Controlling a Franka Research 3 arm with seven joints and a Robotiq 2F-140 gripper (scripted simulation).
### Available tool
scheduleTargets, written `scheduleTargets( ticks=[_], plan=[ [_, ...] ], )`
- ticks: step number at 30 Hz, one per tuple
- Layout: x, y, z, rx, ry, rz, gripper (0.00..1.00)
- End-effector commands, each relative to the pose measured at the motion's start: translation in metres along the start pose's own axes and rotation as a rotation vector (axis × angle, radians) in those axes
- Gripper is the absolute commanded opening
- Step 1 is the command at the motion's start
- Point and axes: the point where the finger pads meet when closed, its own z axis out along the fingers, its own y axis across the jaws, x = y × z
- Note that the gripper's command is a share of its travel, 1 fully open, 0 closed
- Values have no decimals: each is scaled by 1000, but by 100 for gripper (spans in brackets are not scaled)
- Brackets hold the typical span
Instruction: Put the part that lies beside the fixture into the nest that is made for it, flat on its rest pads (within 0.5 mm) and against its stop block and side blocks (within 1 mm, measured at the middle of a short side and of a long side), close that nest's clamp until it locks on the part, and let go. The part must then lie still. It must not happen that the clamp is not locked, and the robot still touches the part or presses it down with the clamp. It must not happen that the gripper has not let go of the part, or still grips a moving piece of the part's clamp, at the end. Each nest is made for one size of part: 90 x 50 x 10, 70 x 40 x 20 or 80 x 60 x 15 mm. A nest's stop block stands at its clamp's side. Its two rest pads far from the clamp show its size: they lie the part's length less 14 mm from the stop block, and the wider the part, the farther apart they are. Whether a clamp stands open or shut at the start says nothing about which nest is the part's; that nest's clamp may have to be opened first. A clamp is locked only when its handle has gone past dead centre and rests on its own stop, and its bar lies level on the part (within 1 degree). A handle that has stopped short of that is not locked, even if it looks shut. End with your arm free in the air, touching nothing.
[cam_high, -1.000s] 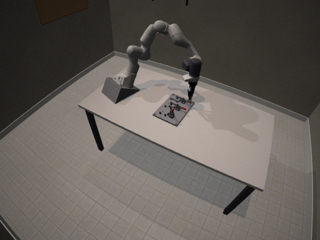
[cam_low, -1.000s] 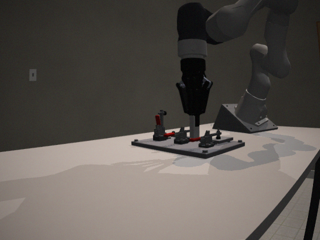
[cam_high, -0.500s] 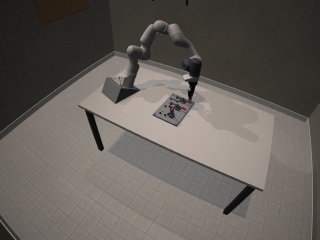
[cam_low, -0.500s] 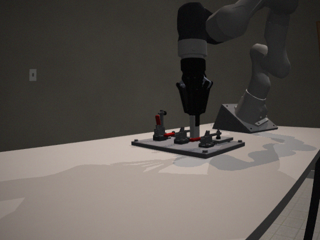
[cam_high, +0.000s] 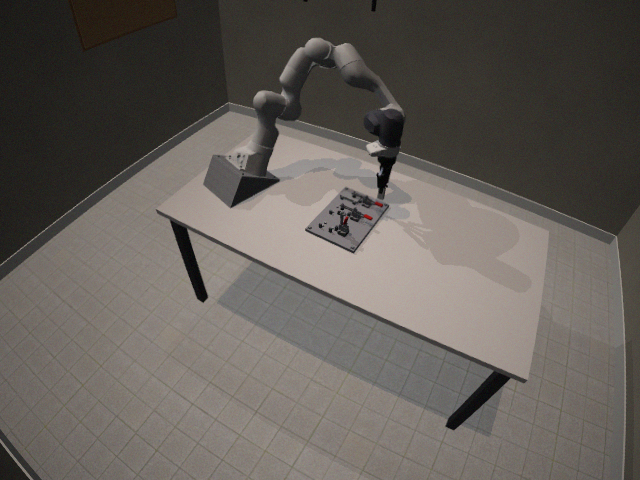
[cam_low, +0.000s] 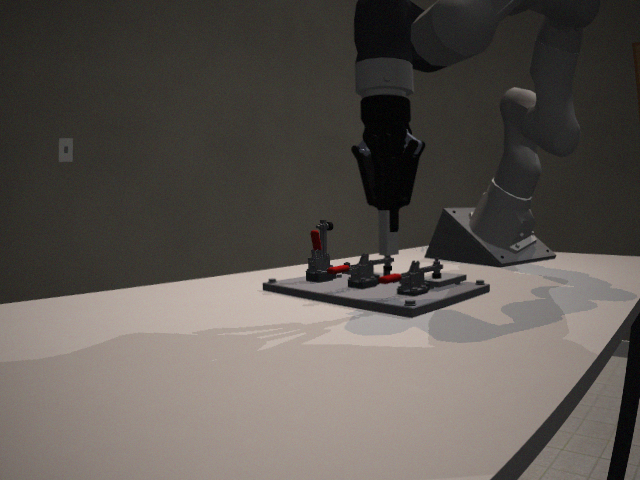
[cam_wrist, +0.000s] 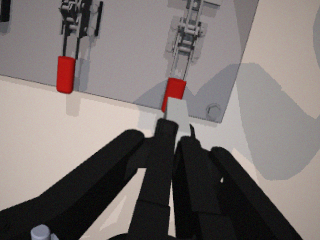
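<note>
Beneath the fixture plate (cam_high: 360, 238) (cam_low: 372, 298) (cam_wrist: 135, 50) I see a pale table (cam_high: 439, 310) (cam_low: 258, 403) (cam_wrist: 40, 130), with tiled floor (cam_high: 155, 361) (cam_low: 578, 434) below and dark walls (cam_high: 413, 51) (cam_low: 180, 103) around. My gripper (cam_high: 381, 195) (cam_low: 388, 242) (cam_wrist: 173, 113) points down, pinched shut on nothing, near the plate's edge. The flat part (cam_high: 349, 199) (cam_low: 448, 281) seems to lie on the plate, under a clamp bar.

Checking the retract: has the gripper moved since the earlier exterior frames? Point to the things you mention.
Yes, up: the gripper's (cam_high: 381, 195) (cam_low: 388, 252) (cam_wrist: 178, 107) tips, earlier level with the part-holding clamp's red handle (cam_high: 378, 204) (cam_low: 390, 278) (cam_wrist: 175, 90), are now above it.
</note>
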Motion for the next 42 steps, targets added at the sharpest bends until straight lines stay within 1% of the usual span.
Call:
scheduleTargets(
  ticks=[1, 8, 14, 42],
  plan=[
    [3, 0, -13, -3, 11, 3, 0],
    [3, 0, -32, -3, 11, 3, 0],
    [3, 0, -37, -3, 11, 3, 0],
    [3, 0, -39, -3, 11, 3, 0]
  ],
)
